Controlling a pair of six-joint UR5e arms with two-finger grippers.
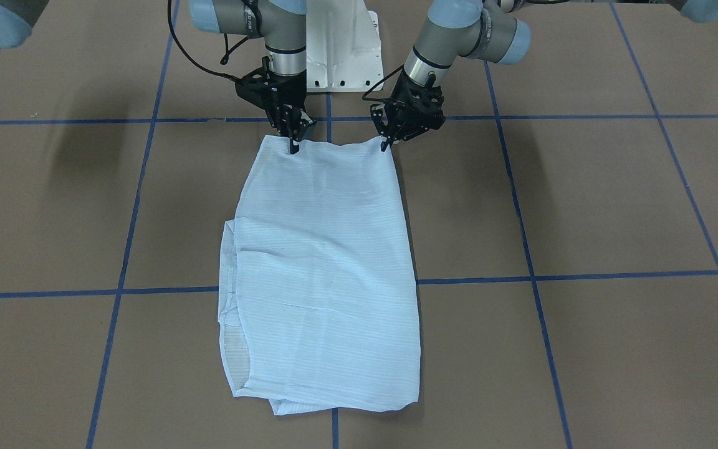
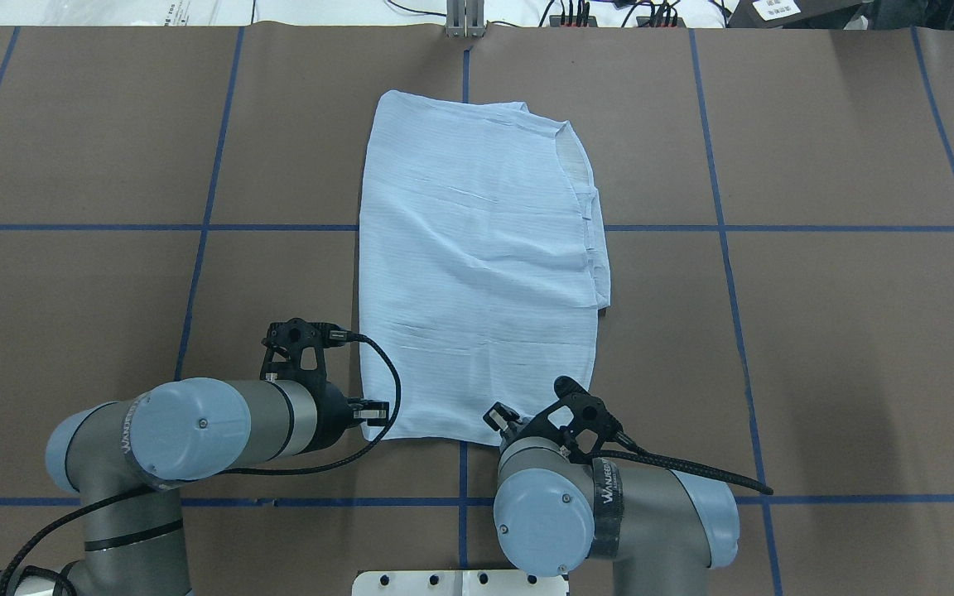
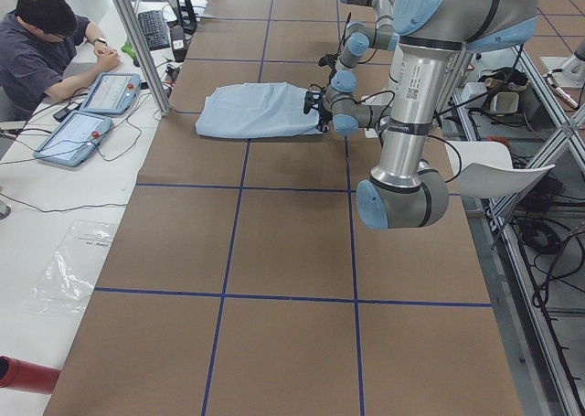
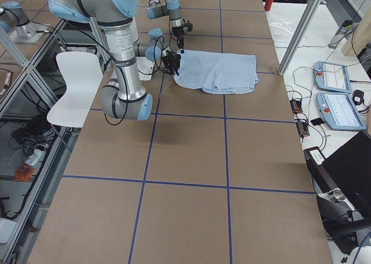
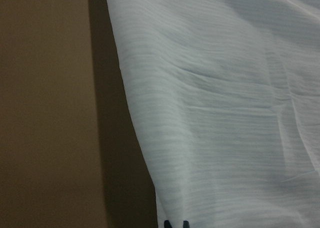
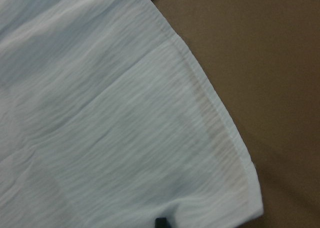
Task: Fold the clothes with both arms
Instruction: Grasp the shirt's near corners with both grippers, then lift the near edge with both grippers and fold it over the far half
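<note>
Light blue and thin, the shirt (image 1: 328,262) lies flat as a long folded strip down the middle of the surface (image 1: 583,206), its short end toward the robot. The left hand (image 1: 386,144) is at one near corner and the right hand (image 1: 295,144) at the other. The left looks clenched on the near edge, since its tips in the front view come to a point on the cloth, so I'd call it grasping the shirt, while the right is still closing.

I reckon the step is lifting that near edge and carrying it over to the far end. Some tips:

- Raise both hands together and level, so the edge between them stays stretched and doesn't sag in the middle.
- Go just high enough that the cloth hangs free, then travel straight along the strip.
- Watch the robot's right side. Under-layers stick out past the top layer there, and a bit pokes out under the far corner, so fast drags could pull them further out.
- Lay the edge down square on the far end before you let go.

For room, there's open brown surface on both sides, and the shirt is well apart from the side edges. In the overhead view the far end sits near the surface's far edge, so don't overshoot. The white pedestal (image 1: 341,50) is just behind the hands, so pulling back is tight.
</note>
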